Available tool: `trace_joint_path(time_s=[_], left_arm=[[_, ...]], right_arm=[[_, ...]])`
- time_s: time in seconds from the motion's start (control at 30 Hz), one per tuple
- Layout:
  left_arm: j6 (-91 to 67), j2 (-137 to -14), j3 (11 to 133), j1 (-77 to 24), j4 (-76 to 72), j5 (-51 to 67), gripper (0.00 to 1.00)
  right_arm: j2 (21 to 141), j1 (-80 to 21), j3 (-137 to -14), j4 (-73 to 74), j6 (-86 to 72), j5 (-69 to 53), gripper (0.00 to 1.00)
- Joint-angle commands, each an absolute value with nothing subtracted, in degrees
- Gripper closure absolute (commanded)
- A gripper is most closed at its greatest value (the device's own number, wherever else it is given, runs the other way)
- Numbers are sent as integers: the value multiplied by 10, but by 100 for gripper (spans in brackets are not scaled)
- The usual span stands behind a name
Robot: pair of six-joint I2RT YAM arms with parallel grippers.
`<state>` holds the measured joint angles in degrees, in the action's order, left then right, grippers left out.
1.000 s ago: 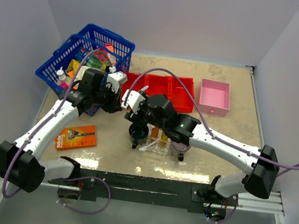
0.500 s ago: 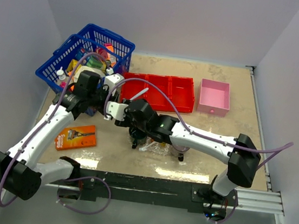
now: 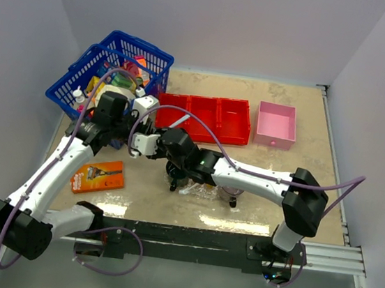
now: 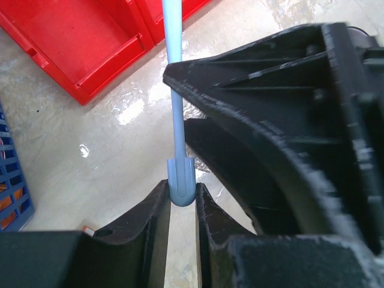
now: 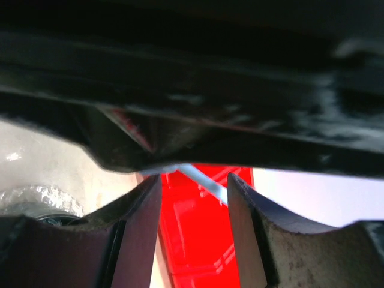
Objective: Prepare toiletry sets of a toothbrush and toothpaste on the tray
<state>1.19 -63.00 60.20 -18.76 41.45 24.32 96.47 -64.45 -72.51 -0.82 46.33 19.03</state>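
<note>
The left fingers (image 4: 150,231) clamp the head of a pale toothbrush (image 4: 174,90) above the table (image 4: 90,162), near a red bin (image 4: 78,54); the right fingers (image 5: 137,234) stand apart around its shaft.

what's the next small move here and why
Probably close the right pincer onto the toothbrush shaft. The left pincer is clamped on its head end, and the shaft runs through the right pincer's open gap, apparently untouched. The left should let go only afterwards.
</note>
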Motion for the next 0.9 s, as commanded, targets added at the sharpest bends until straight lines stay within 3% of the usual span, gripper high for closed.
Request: trace_joint_path(time_s=[0.0, 0.47, 0.57, 0.6, 0.67, 0.83, 0.87], left_arm=[[22, -617, 609, -184, 413, 263, 100], [25, -613, 614, -184, 413, 277, 100], [18, -613, 613, -184, 408, 272, 100], [14, -613, 613, -184, 403, 269, 100], [4, -611, 607, -184, 382, 262, 100], [-28, -612, 602, -184, 336, 251, 87], [-31, -612, 603, -184, 332, 244, 77]], right_arm=[[974, -647, -729, -49, 504, 199, 51], [1001, -663, -707, -127, 559, 237, 73], [1005, -663, -711, -117, 548, 234, 85], [1007, -664, -714, -107, 542, 236, 93], [1010, -667, -715, -104, 541, 243, 97], [1008, -673, -702, -112, 534, 255, 100], [1005, -673, -699, -117, 531, 261, 100]])
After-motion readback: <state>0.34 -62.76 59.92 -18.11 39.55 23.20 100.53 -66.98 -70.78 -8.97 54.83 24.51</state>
